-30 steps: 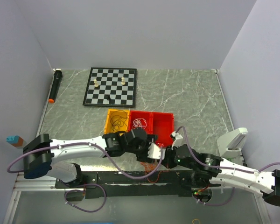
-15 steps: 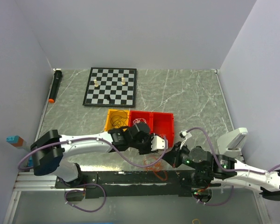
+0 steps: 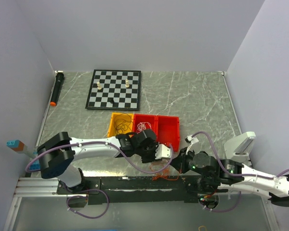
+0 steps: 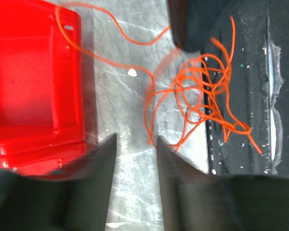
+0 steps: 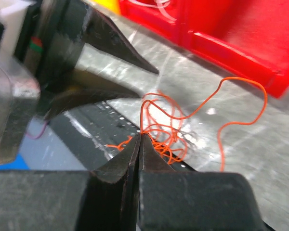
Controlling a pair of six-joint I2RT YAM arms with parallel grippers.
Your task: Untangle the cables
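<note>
Right gripper (image 5: 140, 137): fingers pressed tight together, pinching a strand of the orange cable (image 5: 160, 139) right at their tip.
Left gripper (image 4: 135, 142): fingers stand apart with a gap between them, and nothing is clamped. One loose orange end reaches just to the mouth of that gap.
Where the orange cable lies: a loose knot of loops between the two grippers, partly on the marble and partly on the black rail (image 3: 135, 183) at the near edge of the table. One long strand arcs away over a corner of the nearest red bin (image 3: 167, 129).
Bins: they sit side by side just beyond the grippers. The yellow bin (image 3: 113, 117) holds the black cable (image 3: 121, 126) in loops. The middle red bin (image 3: 145, 118) holds the white cable (image 3: 143, 127).
Surface: grey-green marble-look table top (image 3: 197, 101).
Farther out: a chessboard (image 3: 113, 96) sits towards the back. A black stick with an orange end (image 3: 56, 89) lies along the left edge.
Room: pale lilac walls on three sides.
Counts: two arms; three bins, one yellow and two red; three cables in sight, one each in orange, black and white; two pale chess pieces (image 3: 99, 86) on the board.
</note>
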